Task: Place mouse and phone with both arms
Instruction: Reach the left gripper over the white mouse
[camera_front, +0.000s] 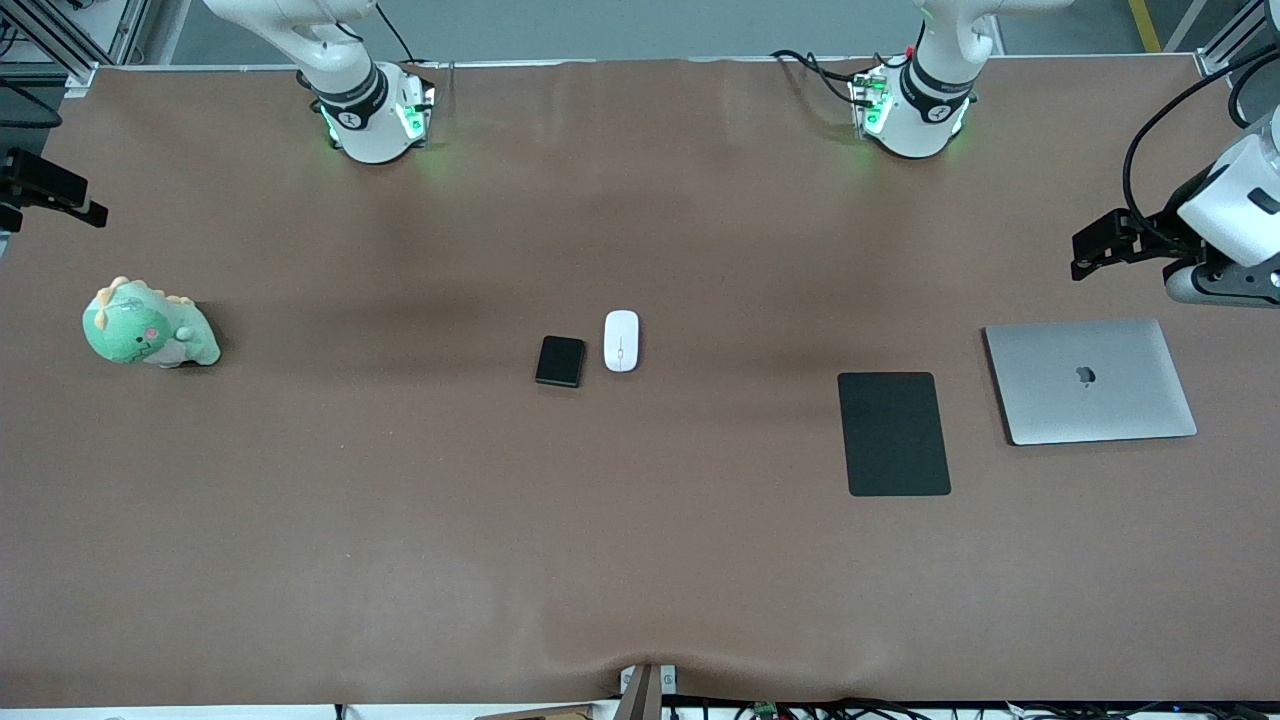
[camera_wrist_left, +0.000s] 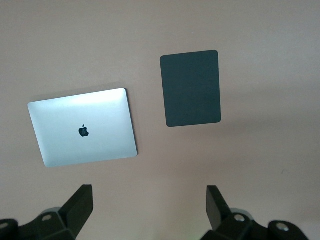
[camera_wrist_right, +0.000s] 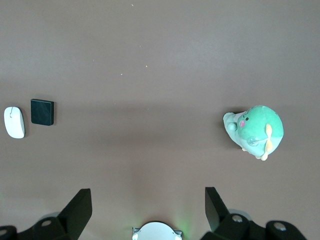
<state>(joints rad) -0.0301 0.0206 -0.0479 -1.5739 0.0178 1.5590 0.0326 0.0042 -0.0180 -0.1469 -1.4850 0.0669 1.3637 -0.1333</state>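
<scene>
A wide bare stretch of brown desk lies nearest the camera. Farther up, a matte black mouse pad and closed silver laptop sit toward the left arm's end. At mid-desk, the glossy white mouse lies just beside the black phone. A green plush dinosaur rests toward the right arm's end. The left gripper and right gripper hang with fingers wide apart, empty.

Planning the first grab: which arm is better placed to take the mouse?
Probably left: the mouse lies on the phone's side toward the left arm's end, and the mouse pad lies that way too.
</scene>
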